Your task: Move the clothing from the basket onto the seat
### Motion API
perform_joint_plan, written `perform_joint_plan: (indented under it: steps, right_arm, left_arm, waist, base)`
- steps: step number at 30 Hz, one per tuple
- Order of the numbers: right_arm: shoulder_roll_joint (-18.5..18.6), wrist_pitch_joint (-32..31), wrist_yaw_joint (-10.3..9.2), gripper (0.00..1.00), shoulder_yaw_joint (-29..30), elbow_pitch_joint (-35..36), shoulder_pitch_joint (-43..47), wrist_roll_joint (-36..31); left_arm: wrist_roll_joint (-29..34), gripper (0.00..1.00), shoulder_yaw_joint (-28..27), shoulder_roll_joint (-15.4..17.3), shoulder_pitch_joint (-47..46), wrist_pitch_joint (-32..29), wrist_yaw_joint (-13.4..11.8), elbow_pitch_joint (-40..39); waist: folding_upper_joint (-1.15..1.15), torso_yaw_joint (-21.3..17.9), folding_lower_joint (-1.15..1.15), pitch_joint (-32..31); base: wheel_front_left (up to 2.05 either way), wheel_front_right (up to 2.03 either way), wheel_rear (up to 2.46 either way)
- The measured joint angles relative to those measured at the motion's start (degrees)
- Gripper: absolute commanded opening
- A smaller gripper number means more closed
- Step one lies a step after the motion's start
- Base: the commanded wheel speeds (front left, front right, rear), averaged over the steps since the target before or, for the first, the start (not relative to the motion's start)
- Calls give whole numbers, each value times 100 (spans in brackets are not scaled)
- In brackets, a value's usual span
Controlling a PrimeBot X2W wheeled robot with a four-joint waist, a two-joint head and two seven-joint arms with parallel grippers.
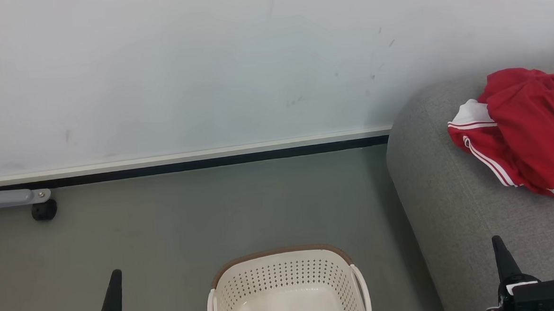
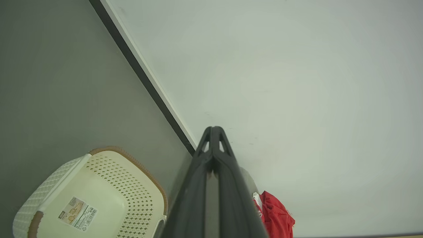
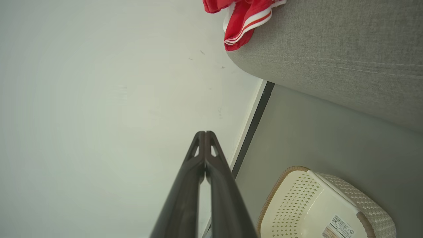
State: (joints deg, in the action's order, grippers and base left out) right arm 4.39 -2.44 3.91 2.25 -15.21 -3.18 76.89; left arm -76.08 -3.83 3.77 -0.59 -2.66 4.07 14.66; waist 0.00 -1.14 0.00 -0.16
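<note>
Wall behind basket, caster far left

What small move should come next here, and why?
Probably no new pick, just end the run: the basket looks empty but for a label on its floor, the clothing lies on the sofa, and the left gripper and right gripper are shut, holding nothing.

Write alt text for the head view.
Red clothing lies on the grey seat at right; the cream basket at bottom centre holds none that shows. The left gripper and right gripper sit shut at the bottom corners.
</note>
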Motion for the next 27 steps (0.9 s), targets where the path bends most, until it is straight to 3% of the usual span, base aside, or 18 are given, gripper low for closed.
perform_joint_plan:
  steps: [19,27]
  right_arm:
    - [-176,-396,274,0,526,-189,-148,1443]
    - [-183,-405,294,0,538,-191,-213,1454]
  left_arm:
    - [-1478,0,-133,-131,-347,-376,259,215]
    - [-1558,0,-136,-137,-403,-386,302,221]
  waist:
    - [0,114,0,26]
    - [0,114,0,26]
  base:
    - [0,0,0]
    - [0,0,0]
